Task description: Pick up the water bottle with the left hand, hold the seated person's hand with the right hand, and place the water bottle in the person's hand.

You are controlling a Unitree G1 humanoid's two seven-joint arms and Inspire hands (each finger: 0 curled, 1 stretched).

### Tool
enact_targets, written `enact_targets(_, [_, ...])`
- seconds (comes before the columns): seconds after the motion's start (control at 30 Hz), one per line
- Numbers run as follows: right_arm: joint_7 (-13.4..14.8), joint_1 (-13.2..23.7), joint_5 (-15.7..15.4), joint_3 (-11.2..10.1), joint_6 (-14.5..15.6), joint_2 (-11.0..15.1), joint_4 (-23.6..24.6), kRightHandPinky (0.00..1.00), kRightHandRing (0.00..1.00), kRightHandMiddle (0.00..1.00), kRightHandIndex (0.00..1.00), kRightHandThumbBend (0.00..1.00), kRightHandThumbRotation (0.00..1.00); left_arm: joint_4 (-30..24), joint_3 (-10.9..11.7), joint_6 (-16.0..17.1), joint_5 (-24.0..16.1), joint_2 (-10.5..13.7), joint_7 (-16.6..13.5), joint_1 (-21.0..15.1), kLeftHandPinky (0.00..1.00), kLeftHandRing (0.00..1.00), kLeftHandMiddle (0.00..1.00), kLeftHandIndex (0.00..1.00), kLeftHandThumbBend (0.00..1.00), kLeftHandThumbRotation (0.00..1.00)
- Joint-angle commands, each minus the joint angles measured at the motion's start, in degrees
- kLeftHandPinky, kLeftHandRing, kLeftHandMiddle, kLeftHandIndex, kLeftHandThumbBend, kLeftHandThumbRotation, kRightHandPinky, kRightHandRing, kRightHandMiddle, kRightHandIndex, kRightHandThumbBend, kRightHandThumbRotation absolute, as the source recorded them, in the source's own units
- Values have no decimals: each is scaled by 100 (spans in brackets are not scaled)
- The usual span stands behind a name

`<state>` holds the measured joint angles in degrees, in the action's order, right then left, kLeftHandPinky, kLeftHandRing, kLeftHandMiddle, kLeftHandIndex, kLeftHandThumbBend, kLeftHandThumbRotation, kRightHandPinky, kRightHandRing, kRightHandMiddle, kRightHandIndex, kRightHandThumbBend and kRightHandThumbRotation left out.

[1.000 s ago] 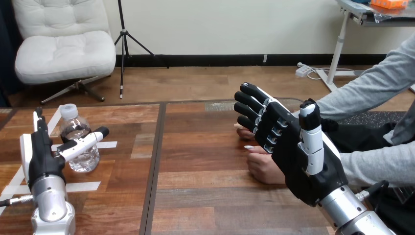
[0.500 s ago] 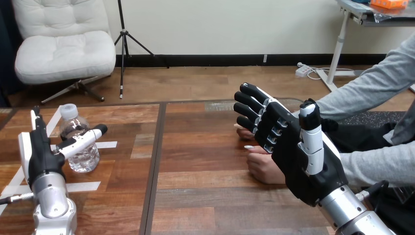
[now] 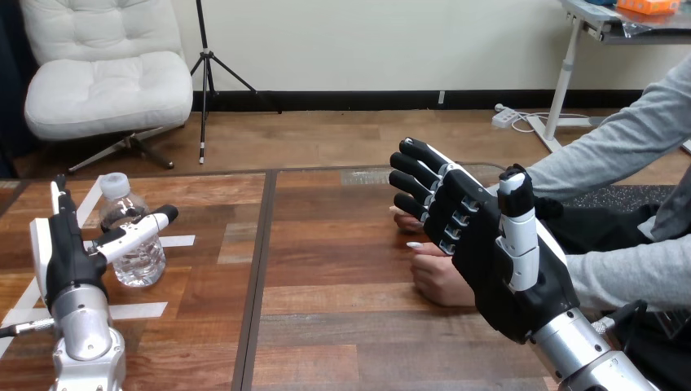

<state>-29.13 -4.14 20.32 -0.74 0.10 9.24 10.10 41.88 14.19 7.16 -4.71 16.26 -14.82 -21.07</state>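
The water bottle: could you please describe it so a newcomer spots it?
Look at the wooden table's left end, marked with white tape. The water bottle stands upright there beside the left hand. It alone is clear plastic, white-capped.

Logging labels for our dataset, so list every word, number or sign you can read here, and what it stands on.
None can be read.
The water bottle shows no legible label.
The white tape strips on the wooden table carry no writing.
The left hand and right hand bear no readable marks.
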Motion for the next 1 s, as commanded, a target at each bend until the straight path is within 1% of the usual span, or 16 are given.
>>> enact_targets(0.0, [-10,361,59,-71,-116,32,96,96,95,94,92,93,100,75,-45,27,11,238,82,-511,95,99,100,100,95,14])
enact_targets(0.2, [14,348,41,-72,-133,18,105,97,96,94,92,93,100,171,-48,-26,5,284,110,-580,95,99,100,100,94,14])
enact_targets(0.4, [-8,333,59,-77,-143,26,114,97,95,94,92,93,100,196,-39,-98,52,315,202,-620,94,98,99,100,93,13])
enact_targets(0.6, [-9,332,63,-80,-143,23,111,97,96,94,92,93,100,84,-77,-374,46,354,321,-642,93,97,97,98,91,14])
enact_targets(0.7, [-11,335,71,-80,-135,23,121,97,96,94,92,93,100,190,-67,-394,80,392,437,-688,94,97,97,97,90,13])
enact_targets(0.97, [3,335,79,-79,-100,22,146,96,95,94,92,94,100,205,-77,-702,127,459,729,-770,96,98,98,97,88,14])
